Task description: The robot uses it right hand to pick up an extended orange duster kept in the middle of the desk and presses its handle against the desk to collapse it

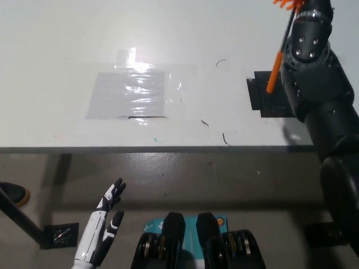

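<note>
- Head view is showing the orange duster [279, 53] sticking up at the far right, its thin handle slanting down toward the desk [67, 45] and a black patch [261, 98].
- Right robot hand [312, 7] is lifted high, probably holding it; I cannot tell its grip.
- Left robot hand [104, 232] is resting low, open.
- Shiny tape [133, 92] is lying mid-desk.

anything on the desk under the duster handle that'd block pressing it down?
Nothing raised shows there. The thin orange duster handle hangs over a flat black square patch on the white desk, beside the black right arm. The clear taped plastic sheet lies well aside.
</note>
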